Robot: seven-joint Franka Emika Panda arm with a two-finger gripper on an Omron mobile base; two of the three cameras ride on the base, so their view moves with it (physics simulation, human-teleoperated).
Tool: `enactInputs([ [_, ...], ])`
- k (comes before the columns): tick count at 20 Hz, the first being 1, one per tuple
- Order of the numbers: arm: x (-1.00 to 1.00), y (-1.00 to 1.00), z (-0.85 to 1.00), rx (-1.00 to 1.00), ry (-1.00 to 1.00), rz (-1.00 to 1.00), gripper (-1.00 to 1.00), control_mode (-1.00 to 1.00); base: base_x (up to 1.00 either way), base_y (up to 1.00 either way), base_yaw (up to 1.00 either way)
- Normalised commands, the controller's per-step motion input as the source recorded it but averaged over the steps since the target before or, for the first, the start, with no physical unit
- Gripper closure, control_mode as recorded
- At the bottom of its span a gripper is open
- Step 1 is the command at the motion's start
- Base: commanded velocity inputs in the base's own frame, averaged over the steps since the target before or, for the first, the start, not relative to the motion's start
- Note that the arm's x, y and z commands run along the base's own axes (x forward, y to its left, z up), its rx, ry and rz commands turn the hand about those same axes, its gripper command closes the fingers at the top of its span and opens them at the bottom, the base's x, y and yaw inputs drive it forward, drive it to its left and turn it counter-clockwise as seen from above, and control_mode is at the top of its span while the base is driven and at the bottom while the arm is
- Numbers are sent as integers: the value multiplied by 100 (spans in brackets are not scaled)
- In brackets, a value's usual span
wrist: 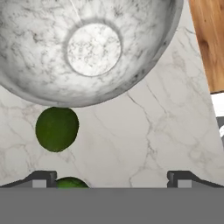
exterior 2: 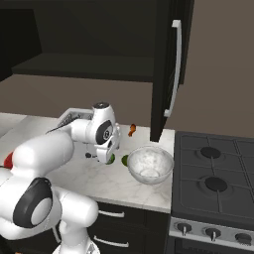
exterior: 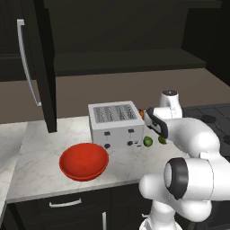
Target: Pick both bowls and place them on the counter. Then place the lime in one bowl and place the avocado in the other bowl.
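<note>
The glossy red bowl [exterior: 84, 161] sits on the white marble counter [exterior: 40, 148] in front of the toaster. The white marbled bowl [exterior 2: 150, 163] stands upright on the counter [exterior 2: 109, 183] beside the stove and looks empty [wrist: 92, 48]. A dark green avocado [wrist: 57, 128] lies just outside its rim [exterior 2: 125, 159]. The brighter lime [wrist: 70, 183] lies a little further from that bowl [exterior: 148, 141]. My gripper [wrist: 113, 179] hangs open above the counter, fingers wide apart. The lime is beside one fingertip [wrist: 41, 178]. Nothing is held. In the right base view the gripper [exterior 2: 111, 155] points down over the lime.
A silver toaster [exterior: 116, 123] stands behind the red bowl. A black stove [exterior 2: 213, 168] borders the counter on the right. An open dark cabinet door [exterior 2: 166, 69] with a long handle hangs above the counter's back. A small orange thing [exterior 2: 132, 130] lies near the wall.
</note>
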Motion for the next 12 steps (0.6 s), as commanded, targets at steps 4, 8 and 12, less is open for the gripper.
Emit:
enactInputs([
  [4,12,-4,-16,-8,2,-7,-100,-100,0,0,0],
  [8,11,-10,-8,-7,3,-6,-100,-100,0,0,0],
  [12,3,-13,-10,-8,6,-6,-100,-100,0,0,0],
])
